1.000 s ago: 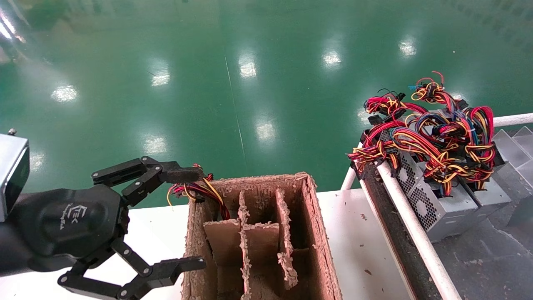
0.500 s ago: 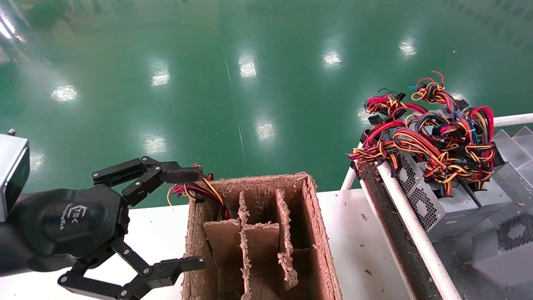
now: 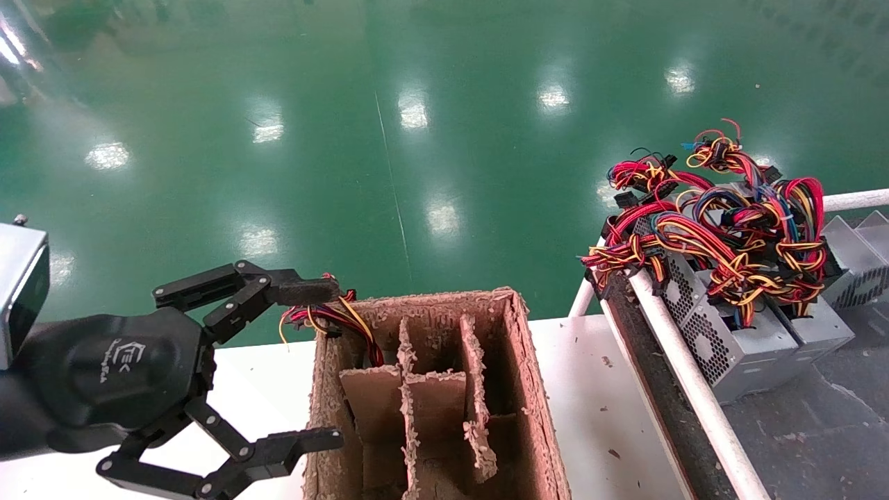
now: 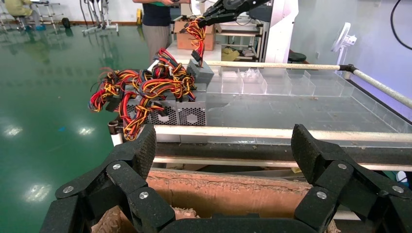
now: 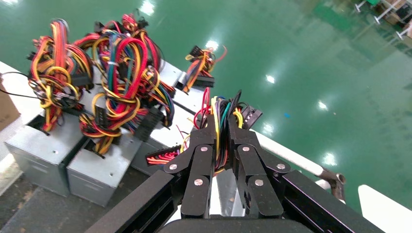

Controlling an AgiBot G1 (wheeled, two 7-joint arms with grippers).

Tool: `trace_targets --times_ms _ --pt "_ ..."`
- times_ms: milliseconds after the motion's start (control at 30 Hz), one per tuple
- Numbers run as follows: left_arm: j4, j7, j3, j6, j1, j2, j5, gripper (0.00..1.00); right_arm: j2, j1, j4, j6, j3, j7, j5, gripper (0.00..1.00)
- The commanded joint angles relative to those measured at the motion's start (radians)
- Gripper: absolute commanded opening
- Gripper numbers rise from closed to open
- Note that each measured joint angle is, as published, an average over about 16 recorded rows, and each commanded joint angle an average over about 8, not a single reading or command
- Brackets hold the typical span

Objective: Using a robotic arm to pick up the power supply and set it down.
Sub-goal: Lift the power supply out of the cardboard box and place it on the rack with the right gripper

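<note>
My right gripper (image 5: 221, 127) is shut on the wire bunch (image 5: 219, 110) of a grey power supply. In the left wrist view the right gripper (image 4: 206, 19) shows far off, and the power supply (image 4: 201, 73) hangs from it by its wires above the transparent tray. In the head view only that box's perforated vent end (image 3: 861, 278) shows at the right edge, beside the row of power supplies (image 3: 736, 340); the gripper itself is out of frame there. My left gripper (image 3: 326, 364) stands open, parked against the near-left side of the cardboard divider box (image 3: 528, 389).
Several grey power supplies (image 5: 73, 155) with tangled wires (image 3: 722, 215) stand in a row behind a white rail (image 3: 687, 375). Red and yellow wires (image 3: 326, 316) stick out of the cardboard box's far-left cell. The white table (image 3: 590, 403) ends at the green floor (image 3: 417, 139).
The hanging power supply came into the head view at the lower right, then moved farther away to the right edge beside the row. The left gripper has not moved.
</note>
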Motion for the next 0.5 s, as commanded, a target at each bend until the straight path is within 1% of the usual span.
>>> trace_targets --times_ms 33,133,400,500 --pt "0.0 0.0 0.0 0.0 0.0 0.0 0.0 1.0 0.01 -0.012 0.009 0.028 -0.017 -0.017 0.031 0.0" --pt "0.0 0.0 0.0 0.0 0.0 0.0 0.0 1.0 0.033 -0.021 0.023 0.047 -0.05 -0.036 0.08 0.0" --pt "0.0 0.0 0.0 0.0 0.0 0.0 0.0 1.0 0.094 -0.024 0.086 0.055 -0.16 -0.098 0.209 0.0" --pt "0.0 0.0 0.0 0.0 0.0 0.0 0.0 1.0 0.109 -0.018 0.121 0.076 -0.202 -0.129 0.25 0.0"
